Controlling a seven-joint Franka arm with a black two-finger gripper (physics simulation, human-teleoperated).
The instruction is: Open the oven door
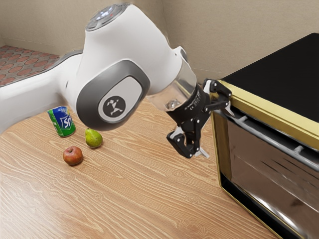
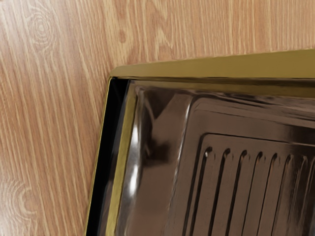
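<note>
A: Gripper (image 1: 218, 132) is hanging at the oven's (image 1: 271, 72) front corner. How are the fingers standing?

B: Spread wide, with nothing gripped between them. Upper fingertip is sitting close by the handle's (image 1: 271, 138) end; I'm not telling contact from this angle. Lower one is hanging over the table (image 1: 134, 199) side.

A: And the door (image 1: 269, 174)?

B: Facing us at the exterior view's right. Looking closed or nearly so; exact gap unclear. Wrist view is showing the gold frame (image 2: 221, 65) and the grooved panel (image 2: 162, 196).

A: Key relation?

B: Handle is lying along the door's top, its far-left end beside the hand, its long axis running away toward the near right. Most of the bar is lying to the right of the gripper. Finger spread is looking roughly crosswise to it.

A: So the move is needing a shift right along the bar, one finger each side?

B: My reading, yes: lining up, closing, then pulling outward and down. Opening is looking undone as yet. Risk: upper finger is perhaps catching the handle's end, or the grip is slipping off it.
</note>
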